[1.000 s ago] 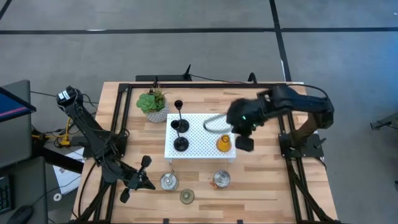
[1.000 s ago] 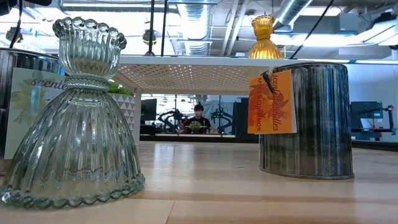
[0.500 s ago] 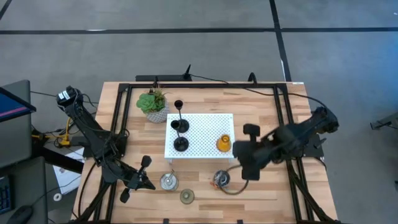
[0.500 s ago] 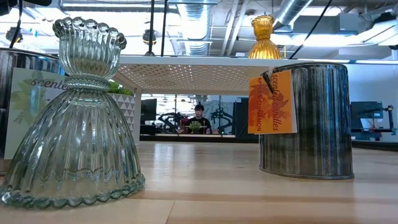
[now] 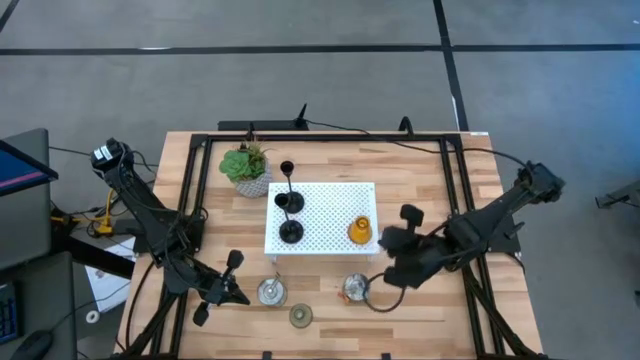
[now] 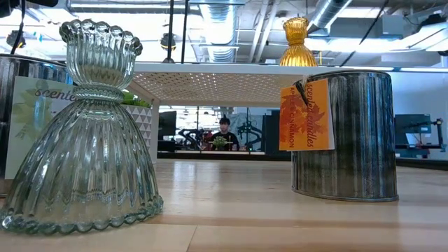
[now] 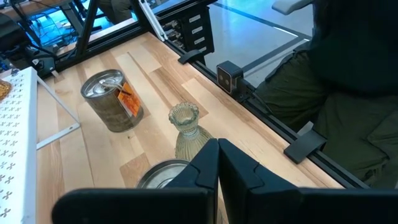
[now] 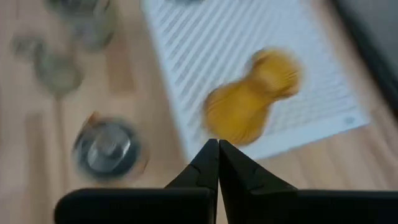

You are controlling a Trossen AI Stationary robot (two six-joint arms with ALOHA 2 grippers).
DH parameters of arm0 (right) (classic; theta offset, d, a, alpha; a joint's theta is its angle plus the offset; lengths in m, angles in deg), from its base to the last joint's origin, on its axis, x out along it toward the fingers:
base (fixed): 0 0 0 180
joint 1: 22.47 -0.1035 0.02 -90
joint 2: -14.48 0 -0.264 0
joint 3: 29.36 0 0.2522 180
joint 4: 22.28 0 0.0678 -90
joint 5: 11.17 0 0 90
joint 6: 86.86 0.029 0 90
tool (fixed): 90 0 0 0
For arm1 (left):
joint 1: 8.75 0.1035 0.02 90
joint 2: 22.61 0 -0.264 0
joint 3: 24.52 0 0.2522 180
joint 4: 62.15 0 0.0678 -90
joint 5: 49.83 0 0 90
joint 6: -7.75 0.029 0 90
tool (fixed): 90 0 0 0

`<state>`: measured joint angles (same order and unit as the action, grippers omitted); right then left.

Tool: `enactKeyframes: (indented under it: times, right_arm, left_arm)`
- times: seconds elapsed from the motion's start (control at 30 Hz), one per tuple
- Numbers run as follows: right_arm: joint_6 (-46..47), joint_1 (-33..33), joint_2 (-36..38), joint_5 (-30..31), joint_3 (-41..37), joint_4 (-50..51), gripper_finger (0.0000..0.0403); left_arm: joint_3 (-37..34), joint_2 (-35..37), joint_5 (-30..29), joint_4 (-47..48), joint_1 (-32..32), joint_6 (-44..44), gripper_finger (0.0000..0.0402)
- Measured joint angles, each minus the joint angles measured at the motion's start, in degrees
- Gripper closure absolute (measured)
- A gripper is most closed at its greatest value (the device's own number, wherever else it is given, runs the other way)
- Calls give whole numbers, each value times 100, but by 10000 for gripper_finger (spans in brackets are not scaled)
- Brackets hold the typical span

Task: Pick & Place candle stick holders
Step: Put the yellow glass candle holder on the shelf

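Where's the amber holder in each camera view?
High: amber holder stands on the white platform's right side.
Low: at top, right of centre, standing on the platform above the tagged tin.
Left wrist: partly in view at the left edge, on the platform.
Right wrist: blurred, right of centre, on the platform.
Shared landmark: the platform.
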<state>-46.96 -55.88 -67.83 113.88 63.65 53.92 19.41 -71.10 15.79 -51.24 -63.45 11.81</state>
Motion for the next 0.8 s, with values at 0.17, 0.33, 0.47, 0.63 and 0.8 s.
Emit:
enactKeyframes:
  times: [0.17,0.33,0.47,0.63,0.8]
  right_arm:
    - [-107,72,549,292,-1251,-1549,403]
    - [-154,172,632,505,-2118,-2489,403]
    - [-105,149,623,907,-2329,-2778,403]
    - [-229,119,623,1322,-2329,-2997,403]
    - [-264,211,617,1287,-2329,-3041,403]
  left_arm:
    - [0,0,0,0,0,0,394]
    - [0,0,-1,0,1,2,394]
    - [0,0,0,0,0,2,394]
    - [0,0,0,2,2,20,394]
    - [0,0,-1,2,1,20,394]
